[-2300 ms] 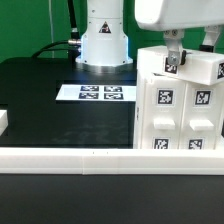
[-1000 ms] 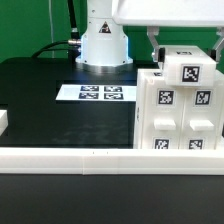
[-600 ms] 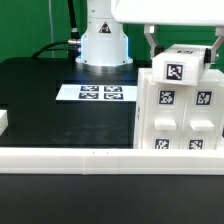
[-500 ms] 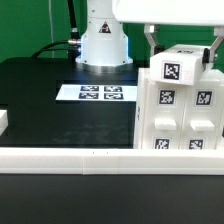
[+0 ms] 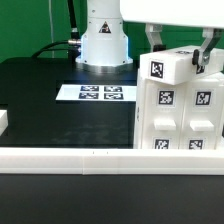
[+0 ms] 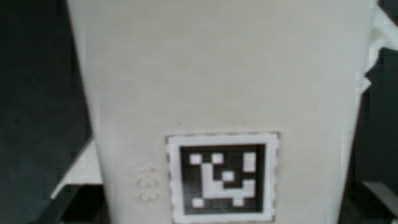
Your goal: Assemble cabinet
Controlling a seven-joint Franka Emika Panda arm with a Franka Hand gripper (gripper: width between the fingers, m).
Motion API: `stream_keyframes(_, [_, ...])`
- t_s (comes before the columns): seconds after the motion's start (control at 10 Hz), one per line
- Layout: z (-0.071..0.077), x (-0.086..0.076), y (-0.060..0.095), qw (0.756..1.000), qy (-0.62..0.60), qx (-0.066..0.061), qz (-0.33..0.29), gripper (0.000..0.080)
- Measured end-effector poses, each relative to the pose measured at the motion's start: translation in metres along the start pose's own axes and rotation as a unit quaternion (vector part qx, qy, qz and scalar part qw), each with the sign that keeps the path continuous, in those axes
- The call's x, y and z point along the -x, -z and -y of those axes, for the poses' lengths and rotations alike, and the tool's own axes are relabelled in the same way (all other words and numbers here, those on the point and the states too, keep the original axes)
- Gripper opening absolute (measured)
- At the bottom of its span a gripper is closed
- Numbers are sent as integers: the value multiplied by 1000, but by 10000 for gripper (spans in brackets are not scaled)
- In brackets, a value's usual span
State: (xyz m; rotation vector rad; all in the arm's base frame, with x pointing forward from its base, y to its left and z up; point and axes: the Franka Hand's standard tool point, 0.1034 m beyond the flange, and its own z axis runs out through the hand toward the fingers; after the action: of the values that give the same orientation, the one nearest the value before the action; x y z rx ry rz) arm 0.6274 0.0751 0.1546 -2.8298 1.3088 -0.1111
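The cabinet (image 5: 180, 120), a large white box with square compartments and black-and-white tags, stands at the exterior view's right. My gripper (image 5: 180, 50) is just above its top. The fingers (image 5: 154, 42) straddle a long white tagged part (image 5: 172, 68), are shut on it, and hold it level but askew at the cabinet's top. In the wrist view this part (image 6: 214, 90) fills the frame, with its tag (image 6: 222, 175) near the jaws. Where the part meets the cabinet is hidden.
The marker board (image 5: 100, 93) lies flat on the black table in front of the robot base (image 5: 103, 40). A long white rail (image 5: 70, 158) runs along the table's near edge. A small white piece (image 5: 3, 122) sits at the left edge.
The gripper has turned the held part: its tag has swung from the exterior view's right toward the left, and the part is still level. The cabinet has not moved.
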Motion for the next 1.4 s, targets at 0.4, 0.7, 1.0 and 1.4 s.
stream_keyframes(0.4, [-5, 2, 0, 982, -186, 7, 7, 560])
stream_keyframes(0.7, [-7, 3, 0, 954, -300, 12, 9, 560])
stream_keyframes(1.0, [-8, 4, 0, 927, -375, 15, 12, 560])
stream_keyframes(1.4, [-10, 5, 0, 887, -461, 19, 12, 561])
